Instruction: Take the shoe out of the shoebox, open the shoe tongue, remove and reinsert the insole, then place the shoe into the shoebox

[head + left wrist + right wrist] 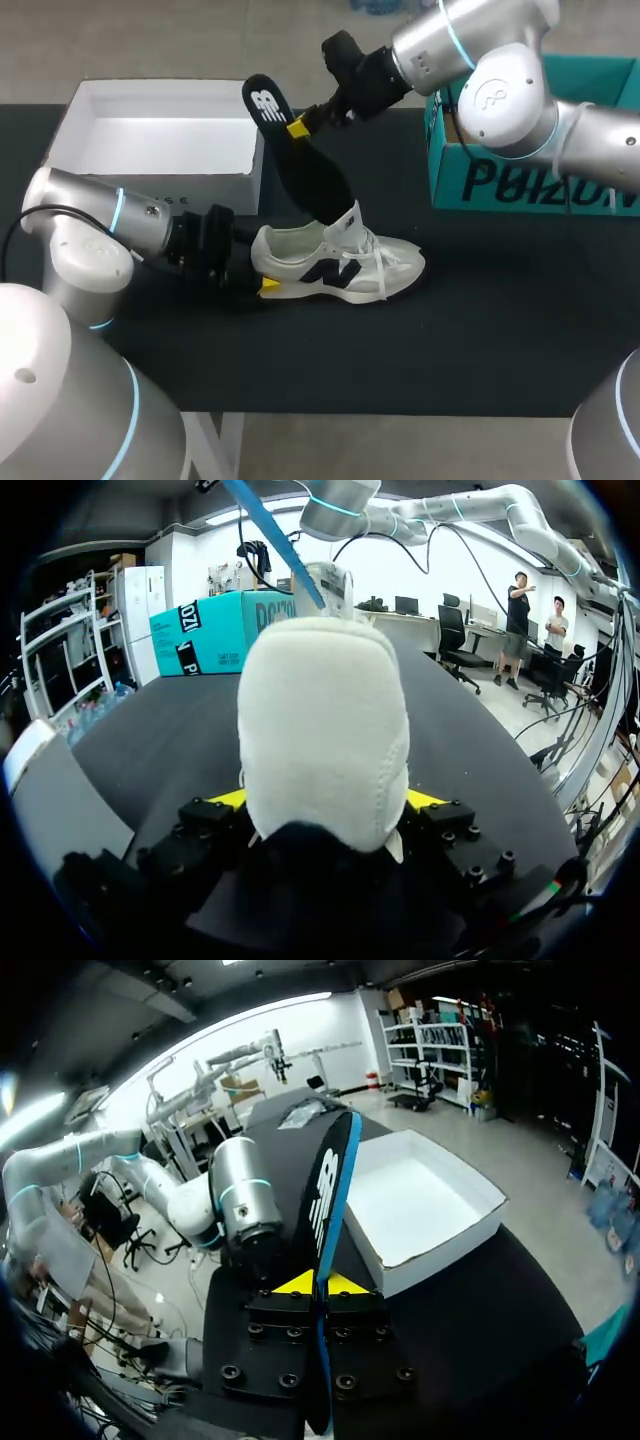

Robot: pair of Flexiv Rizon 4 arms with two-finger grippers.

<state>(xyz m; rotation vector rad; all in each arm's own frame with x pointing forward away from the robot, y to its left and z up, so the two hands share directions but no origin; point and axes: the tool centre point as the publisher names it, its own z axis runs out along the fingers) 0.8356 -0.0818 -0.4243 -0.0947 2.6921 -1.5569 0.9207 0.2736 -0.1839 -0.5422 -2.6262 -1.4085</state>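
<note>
A white sneaker [350,265] with a dark logo lies on its sole on the black table, toe pointing right. My left gripper [260,272] is shut on its heel; in the left wrist view the heel [325,720] fills the gap between both yellow fingertips [228,799]. A long black insole [310,170] with a blue underside [270,530] rises slanted out of the shoe's opening. My right gripper [298,127] is shut on its upper part, pinching it edge-on [320,1282]. The open white shoebox [160,100] stands at the back left.
A teal cardboard box [530,170] stands at the back right, under my right arm. The white shoebox [430,1205] lies just left of the insole [328,1190]. Black table surface [400,350] stretches in front of the shoe.
</note>
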